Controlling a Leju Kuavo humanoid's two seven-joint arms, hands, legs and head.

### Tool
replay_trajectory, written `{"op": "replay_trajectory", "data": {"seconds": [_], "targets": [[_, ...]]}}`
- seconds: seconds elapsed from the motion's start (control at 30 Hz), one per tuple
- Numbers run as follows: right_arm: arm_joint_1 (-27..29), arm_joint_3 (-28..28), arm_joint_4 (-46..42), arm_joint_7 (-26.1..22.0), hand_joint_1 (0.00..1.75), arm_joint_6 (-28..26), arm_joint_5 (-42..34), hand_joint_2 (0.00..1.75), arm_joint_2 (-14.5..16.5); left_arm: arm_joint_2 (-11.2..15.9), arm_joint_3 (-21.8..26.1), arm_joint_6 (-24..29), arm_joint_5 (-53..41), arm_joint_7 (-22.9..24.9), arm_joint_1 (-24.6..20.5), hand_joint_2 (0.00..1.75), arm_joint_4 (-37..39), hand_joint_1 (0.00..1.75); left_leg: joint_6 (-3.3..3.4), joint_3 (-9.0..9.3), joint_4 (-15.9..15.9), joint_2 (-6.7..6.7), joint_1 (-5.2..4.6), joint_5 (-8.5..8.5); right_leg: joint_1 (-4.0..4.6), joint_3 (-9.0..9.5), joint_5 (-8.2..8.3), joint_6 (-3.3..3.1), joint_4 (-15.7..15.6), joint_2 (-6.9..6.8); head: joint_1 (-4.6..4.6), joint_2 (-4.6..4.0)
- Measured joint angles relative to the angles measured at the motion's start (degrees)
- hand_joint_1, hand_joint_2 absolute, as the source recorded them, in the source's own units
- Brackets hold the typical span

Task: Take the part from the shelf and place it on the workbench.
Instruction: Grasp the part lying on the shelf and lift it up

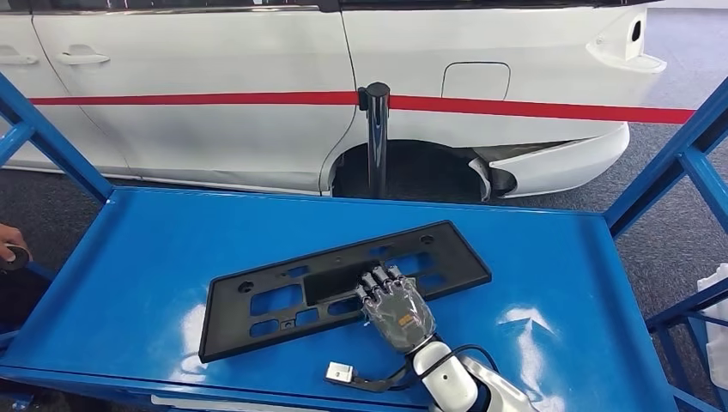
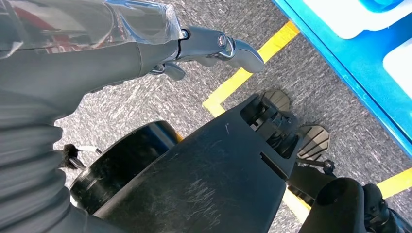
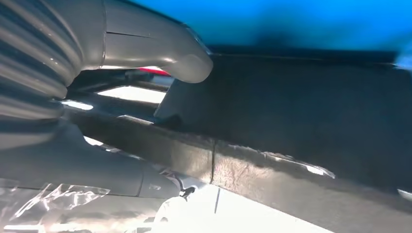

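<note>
Right hand point(image 1: 397, 306) grips black part point(image 1: 283, 300) | lying on blue shelf point(image 1: 549, 257) | left hand point(image 2: 214, 46) spread

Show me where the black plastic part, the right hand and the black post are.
black plastic part point(image 1: 257, 302): head view, its left half.
right hand point(image 1: 396, 311): head view, back of the hand.
black post point(image 1: 374, 137): head view, its shaft.

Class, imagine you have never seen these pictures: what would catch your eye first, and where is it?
First the long black plastic part, lying slantwise across the bright blue shelf, with the robot's right hand gripping it at its middle. Behind the shelf stands a white car with a red barrier belt stretched in front of it, and a black post in front of its wheel arch.
</note>
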Motion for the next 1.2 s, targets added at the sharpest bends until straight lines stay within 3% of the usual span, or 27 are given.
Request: {"op": "replay_trajectory", "data": {"seconds": [0.13, 0.27, 0.33, 0.47, 0.6, 0.63, 0.77, 0.93, 1.03, 1.07, 1.17, 1.2], "targets": [[-0.1, 0.0, 0.5, 0.3, 1.73, -0.7, -0.3, 1.75, 0.1, 0.0, 0.1, 0.1, 0.2, 0.0, 0.0, 1.75, 0.0, 0.0, 0.0, 0.02, 0.0, 0.0, 0.0, 0.0, 0.0, 0.01, 0.0, 0.0, 0.0, 0.0, 0.0, 0.0], [-0.2, 0.0, 0.9, 0.5, 1.39, -1.2, -0.6, 1.75, 0.3, 0.0, 0.3, 0.1, 0.4, 0.0, 0.0, 1.75, 0.0, 0.0, 0.0, 0.05, 0.0, 0.0, 0.0, 0.0, 0.0, 0.03, 0.0, 0.0, 0.0, 0.0, 0.0, 0.0], [-0.2, 0.0, 1.0, 0.8, 1.43, -1.6, -0.9, 1.75, 0.3, 0.0, 0.5, 0.2, 0.5, 0.0, 0.0, 1.75, 0.0, 0.0, 0.0, 0.06, 0.0, 0.0, 0.0, 0.0, 0.0, 0.04, 0.0, 0.0, 0.0, 0.0, 0.0, 0.0], [-0.1, -0.1, 1.2, 1.3, 1.74, -2.1, -1.5, 1.75, 0.3, 0.0, 1.1, 0.4, 0.7, -0.1, 0.0, 1.75, 0.0, 0.0, 0.0, 0.1, 0.0, 0.01, 0.0, 0.0, 0.0, 0.07, 0.0, -0.01, 0.0, 0.01, 0.0, 0.0], [1.2, -1.2, 0.7, 2.1, 1.75, -6.4, -4.0, 1.75, 0.2, 0.0, 1.5, 1.5, 0.9, -0.7, 0.5, 0.0, 0.0, 0.0, 0.0, 0.16, 0.0, 0.0, 0.0, 0.0, 0.0, 0.11, 0.0, -0.01, 0.0, 0.0, 0.0, 0.0], [1.9, -1.9, 0.1, 2.3, 1.75, -8.7, -5.4, 1.75, 0.1, 0.0, 1.7, 2.2, 1.1, -1.4, 0.8, 0.0, 0.0, 0.0, 0.0, 0.16, 0.0, 0.0, 0.0, 0.0, 0.0, 0.11, 0.0, -0.01, 0.0, 0.0, 0.0, 0.0], [4.3, -3.8, -2.6, 2.2, 1.75, -15.8, -10.2, 1.75, -0.1, 0.0, 2.3, 4.2, 1.8, -4.8, 1.6, 1.75, 0.0, 0.0, 0.0, 0.14, 0.0, 0.0, -0.01, -0.01, -0.01, 0.07, 0.0, -0.01, 0.0, 0.01, 0.0, 0.0], [4.5, -4.0, -3.0, 2.1, 1.75, -16.4, -10.7, 1.75, -0.2, 0.0, 2.4, 4.4, 1.9, -5.3, 1.7, 1.75, 0.0, 0.0, 0.0, 0.13, 0.0, 0.0, -0.01, -0.01, -0.01, 0.07, 0.0, -0.01, 0.0, 0.01, 0.0, 0.0], [7.0, -6.6, -7.9, 0.5, 1.75, -22.5, -16.8, 1.75, -0.7, 0.1, 3.4, 5.3, 3.8, -12.3, 2.5, 0.44, 0.0, 0.0, -0.04, 0.11, 0.0, 0.02, -0.01, -0.05, -0.01, 0.04, 0.0, 0.0, 0.0, 0.04, 0.0, 0.0], [9.0, -9.4, -13.6, -2.0, 1.75, -25.6, -22.3, 1.75, -1.3, 0.2, 4.8, 3.9, 5.9, -19.1, 3.2, 0.0, 0.0, 0.0, -0.07, 0.08, 0.0, 0.03, -0.02, -0.08, -0.03, 0.0, -0.01, 0.0, 0.0, 0.07, 0.0, 0.0], [12.6, -17.9, -31.8, -11.1, 1.75, -30.2, -35.6, 1.75, -3.1, 0.5, 9.4, -1.5, 10.1, -33.5, 4.4, 0.0, 0.0, 0.0, -0.13, 0.0, 0.0, 0.07, -0.03, -0.13, -0.06, -0.1, -0.02, 0.0, 0.0, 0.17, 0.0, 0.0], [12.6, -19.2, -34.4, -12.2, 1.75, -30.3, -36.6, 1.75, -3.2, 0.6, 9.8, -1.6, 9.9, -33.5, 4.4, 0.0, 0.0, 0.0, -0.13, 0.01, 0.0, 0.08, -0.03, -0.13, -0.06, -0.09, -0.02, 0.0, 0.0, 0.18, 0.0, 0.0]]}}
